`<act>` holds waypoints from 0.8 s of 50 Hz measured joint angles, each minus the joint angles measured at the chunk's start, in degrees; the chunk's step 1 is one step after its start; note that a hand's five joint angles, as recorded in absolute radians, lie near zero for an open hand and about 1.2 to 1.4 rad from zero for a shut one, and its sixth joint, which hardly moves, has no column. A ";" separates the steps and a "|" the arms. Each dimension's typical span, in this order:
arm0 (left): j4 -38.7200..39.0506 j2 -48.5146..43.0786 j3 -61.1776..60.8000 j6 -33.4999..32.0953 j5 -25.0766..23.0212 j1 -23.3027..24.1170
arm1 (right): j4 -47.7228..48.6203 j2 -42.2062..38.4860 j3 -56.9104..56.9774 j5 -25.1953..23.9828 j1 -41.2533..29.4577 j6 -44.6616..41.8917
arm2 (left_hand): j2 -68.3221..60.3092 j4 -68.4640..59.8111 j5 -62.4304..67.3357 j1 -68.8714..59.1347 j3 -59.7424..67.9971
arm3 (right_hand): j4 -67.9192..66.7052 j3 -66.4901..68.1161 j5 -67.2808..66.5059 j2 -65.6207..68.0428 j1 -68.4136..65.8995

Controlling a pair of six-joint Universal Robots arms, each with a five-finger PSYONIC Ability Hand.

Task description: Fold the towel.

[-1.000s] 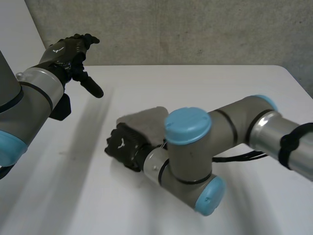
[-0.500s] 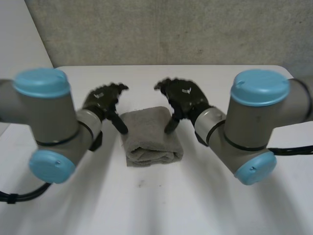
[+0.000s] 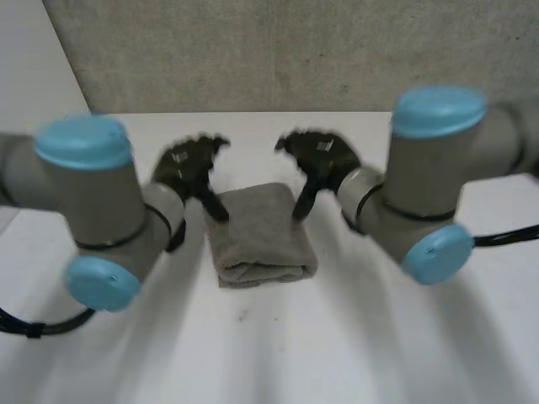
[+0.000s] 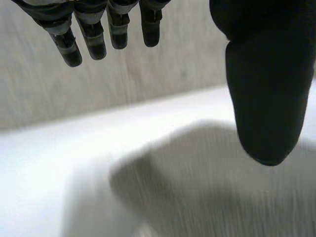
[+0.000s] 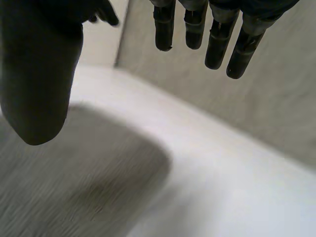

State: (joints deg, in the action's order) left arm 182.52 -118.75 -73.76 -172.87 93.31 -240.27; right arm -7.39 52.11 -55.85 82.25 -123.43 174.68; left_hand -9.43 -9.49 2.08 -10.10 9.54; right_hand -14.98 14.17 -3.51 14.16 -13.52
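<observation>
Folded grey towel [image 3: 261,231] on white table [image 3: 269,353]; left hand [image 3: 187,164] and right hand [image 3: 324,160] over its far corners, fingers loosely straight, apart from thumbs, gripping nothing.

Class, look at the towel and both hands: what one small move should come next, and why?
The towel lies folded between the left hand and right hand, both open and holding nothing. Probably lower each onto its nearer far corner to pinch it.
</observation>
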 measured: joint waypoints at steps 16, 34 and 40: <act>-22.57 21.23 9.09 -1.37 1.26 -6.75 | -3.70 23.24 -9.13 13.63 8.87 -0.47 | -0.12 -0.12 0.00 0.00 0.10 | 0.00 0.00 0.00 0.00 0.00; -27.53 21.74 7.06 -1.08 1.40 -6.95 | -5.68 25.59 -12.54 11.93 12.61 -0.47 | 0.00 0.00 0.00 0.00 0.00 | 0.00 0.00 0.00 0.00 0.01; -27.19 22.02 6.30 -1.01 1.22 -6.80 | -5.68 25.80 -12.40 10.20 12.65 -0.44 | 0.00 0.00 0.00 0.00 0.00 | 0.00 0.00 0.00 0.00 0.01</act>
State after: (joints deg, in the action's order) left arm 155.33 -96.73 -67.46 -173.88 94.53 -247.07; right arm -13.07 77.92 -68.25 92.46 -110.77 174.24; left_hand -9.43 -9.49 2.08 -10.10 9.54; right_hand -14.98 14.17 -3.51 14.16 -13.51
